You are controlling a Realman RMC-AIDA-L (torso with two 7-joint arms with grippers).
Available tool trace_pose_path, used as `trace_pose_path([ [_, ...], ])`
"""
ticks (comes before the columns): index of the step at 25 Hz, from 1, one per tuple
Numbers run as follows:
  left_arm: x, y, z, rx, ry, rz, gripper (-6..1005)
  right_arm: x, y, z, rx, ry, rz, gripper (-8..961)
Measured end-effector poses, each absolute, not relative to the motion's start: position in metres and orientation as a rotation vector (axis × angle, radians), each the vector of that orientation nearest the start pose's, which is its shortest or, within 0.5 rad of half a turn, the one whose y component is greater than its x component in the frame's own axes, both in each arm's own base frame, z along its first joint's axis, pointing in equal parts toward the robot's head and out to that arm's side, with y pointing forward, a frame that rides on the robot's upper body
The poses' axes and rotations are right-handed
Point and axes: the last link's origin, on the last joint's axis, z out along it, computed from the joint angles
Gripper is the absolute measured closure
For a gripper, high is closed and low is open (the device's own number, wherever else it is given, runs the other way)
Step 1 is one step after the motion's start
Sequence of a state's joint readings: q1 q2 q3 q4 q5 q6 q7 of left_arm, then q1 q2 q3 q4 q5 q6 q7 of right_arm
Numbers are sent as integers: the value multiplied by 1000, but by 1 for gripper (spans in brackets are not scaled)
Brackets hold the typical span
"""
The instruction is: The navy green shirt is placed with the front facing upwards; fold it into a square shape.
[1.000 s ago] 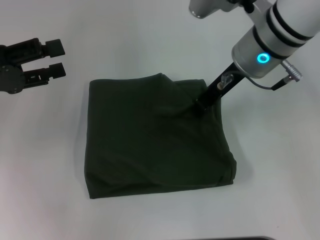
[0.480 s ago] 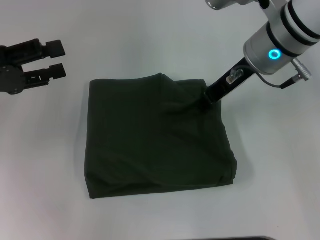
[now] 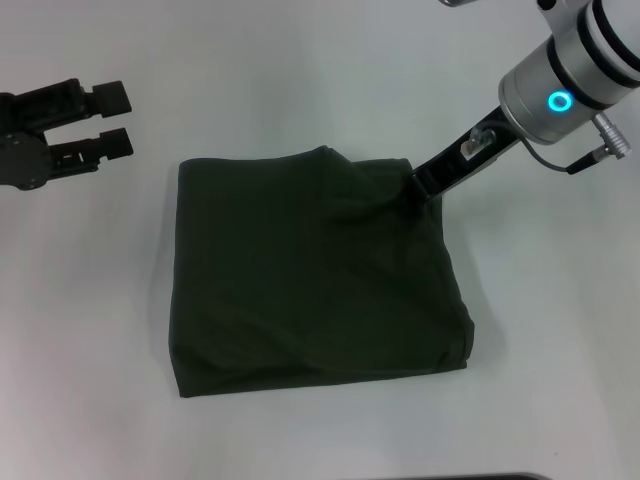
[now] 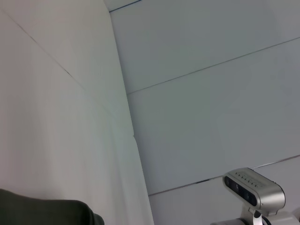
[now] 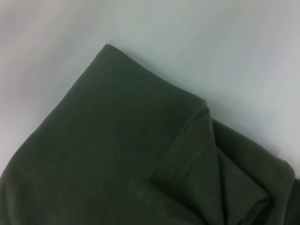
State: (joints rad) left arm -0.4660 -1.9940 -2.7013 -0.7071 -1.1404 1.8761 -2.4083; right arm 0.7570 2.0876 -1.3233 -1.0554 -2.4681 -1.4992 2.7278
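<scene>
Navy green shirt (image 3: pixel 310 275) folded into a rough square, lying flat mid-worktop (image 3: pixel 300 80), plain dark side up, no lettering or tag showing. Near and left edges fairly straight; far edge carries a raised fold ridge near its middle; near-right corner slightly bulged with layered edges visible. Creases running diagonally from the far-right corner toward the centre.

Right hand (image 3: pixel 415 190) at the far-right corner of the shirt, tips touching or pressed into the fabric there, arm angling up and away to the right, blue ring light lit on the wrist. Its fingers are closed; cannot tell whether they are pinched on cloth: tips dark against dark fabric. Right wrist view filled with shirt (image 5: pixel 131 159): a folded corner plus overlapping layers bunched at one side, bare worktop (image 5: pixel 197 42) beyond.

Left hand (image 3: pixel 105 120) off the shirt, well apart to the far left, hovering above bare worktop, fingers parted with a clear gap, holding nothing. Left wrist view mostly pale wall panels (image 4: pixel 211 93), a sliver of shirt (image 4: pixel 47 213) at one corner, and a grey camera unit (image 4: pixel 254 189) at the edge.
</scene>
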Motion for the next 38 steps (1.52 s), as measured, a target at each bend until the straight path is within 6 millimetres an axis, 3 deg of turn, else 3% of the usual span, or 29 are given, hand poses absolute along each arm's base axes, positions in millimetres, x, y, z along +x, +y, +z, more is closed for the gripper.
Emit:
trace_pose_path([
  [2,-281,299,73,-2261,-2010,-1110,191,168,370,-34,-2582,1321,-364,930],
  [13,-281,298,73,-2260,-2012,-1109,191,180,377,-24,-2477,1353,-371,517],
  [29,-283,298,74,-2254,-2010,-1110,191,184,387,6,-2380,1399,-254,509],
  [35,-283,298,79,-2256,-2001,-1120,191,168,393,16,-2420,1375,-214,511],
  [38,-282,298,78,-2260,-2003,-1116,191,159,393,11,-2469,1358,-198,513],
])
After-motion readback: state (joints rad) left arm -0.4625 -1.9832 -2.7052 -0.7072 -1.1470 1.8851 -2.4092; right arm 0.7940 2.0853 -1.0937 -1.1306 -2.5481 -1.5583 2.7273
